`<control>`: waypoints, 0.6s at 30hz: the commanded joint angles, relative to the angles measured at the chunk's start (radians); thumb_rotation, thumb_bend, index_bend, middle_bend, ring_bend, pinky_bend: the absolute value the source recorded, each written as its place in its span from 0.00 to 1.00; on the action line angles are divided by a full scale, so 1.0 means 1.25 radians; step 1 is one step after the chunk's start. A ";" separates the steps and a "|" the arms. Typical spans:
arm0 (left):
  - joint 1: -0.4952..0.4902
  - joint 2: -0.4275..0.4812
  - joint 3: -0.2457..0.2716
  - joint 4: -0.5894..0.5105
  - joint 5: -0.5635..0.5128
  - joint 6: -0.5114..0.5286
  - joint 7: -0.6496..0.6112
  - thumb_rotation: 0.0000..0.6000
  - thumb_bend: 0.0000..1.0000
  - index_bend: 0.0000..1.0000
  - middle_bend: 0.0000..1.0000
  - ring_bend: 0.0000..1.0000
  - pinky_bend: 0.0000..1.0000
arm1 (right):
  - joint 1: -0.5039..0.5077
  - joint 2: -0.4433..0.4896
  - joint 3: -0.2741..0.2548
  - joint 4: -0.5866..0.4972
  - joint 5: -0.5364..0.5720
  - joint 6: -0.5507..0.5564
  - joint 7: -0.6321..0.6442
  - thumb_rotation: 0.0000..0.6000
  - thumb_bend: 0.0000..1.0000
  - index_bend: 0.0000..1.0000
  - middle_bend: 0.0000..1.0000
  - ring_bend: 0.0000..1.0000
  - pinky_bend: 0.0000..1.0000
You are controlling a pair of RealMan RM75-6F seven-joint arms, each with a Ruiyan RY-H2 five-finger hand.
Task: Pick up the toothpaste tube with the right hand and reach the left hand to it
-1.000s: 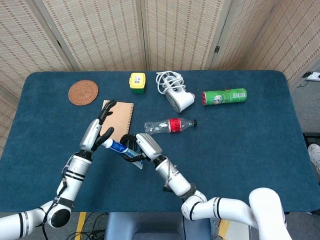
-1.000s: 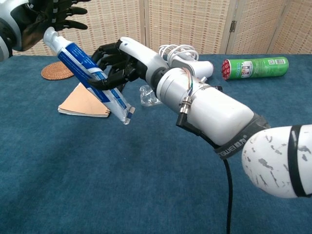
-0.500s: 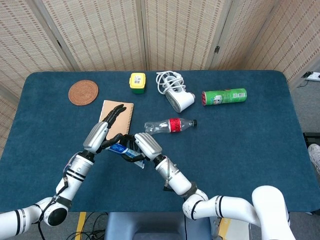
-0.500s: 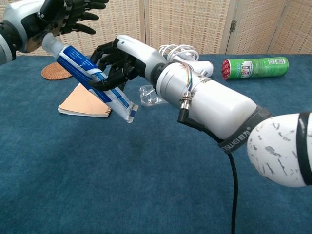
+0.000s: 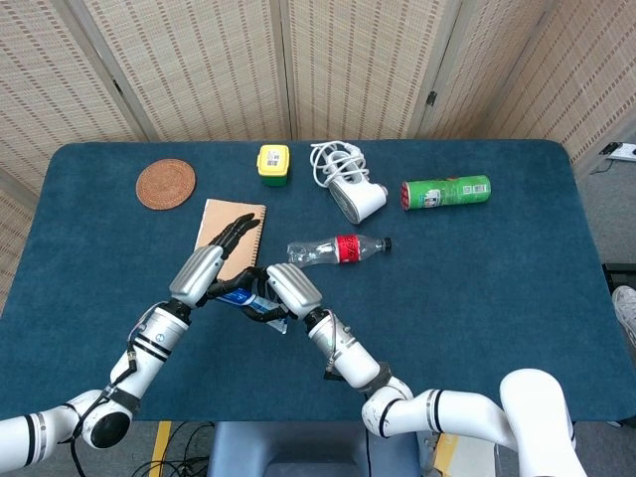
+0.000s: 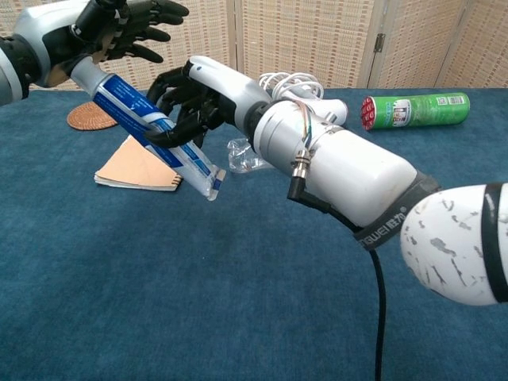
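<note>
The right hand (image 6: 186, 99) grips the toothpaste tube (image 6: 151, 131) aloft — pickup looks done. The left hand (image 6: 119, 28), fingers spread and holding nothing, touches its cap end — next, closing around it.

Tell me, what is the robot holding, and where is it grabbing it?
The right hand grips the toothpaste tube around its middle, lifted off the table. The left hand is at the tube's cap end, fingers spread; a grip there cannot be told.

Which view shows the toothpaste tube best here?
The chest view: the toothpaste tube shows along nearly its whole length, tilted, gripped mid-body by the right hand. In the head view the tube is mostly hidden under both hands; only a blue patch shows.
</note>
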 commanded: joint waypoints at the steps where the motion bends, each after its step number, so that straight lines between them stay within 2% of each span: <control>1: -0.004 0.003 0.005 -0.001 0.000 -0.002 0.010 0.01 0.02 0.00 0.00 0.00 0.15 | 0.001 0.000 0.001 -0.002 0.001 -0.001 -0.001 1.00 0.61 0.71 0.67 0.62 0.62; 13: -0.010 0.006 0.014 -0.001 -0.008 0.002 0.027 0.00 0.02 0.00 0.00 0.00 0.15 | 0.003 -0.003 0.001 -0.003 0.008 -0.002 -0.009 1.00 0.62 0.71 0.68 0.63 0.62; 18: -0.005 0.005 0.005 0.003 -0.008 0.018 0.006 0.00 0.02 0.00 0.00 0.00 0.15 | -0.001 0.017 -0.011 -0.016 0.013 -0.018 -0.022 1.00 0.62 0.71 0.68 0.63 0.63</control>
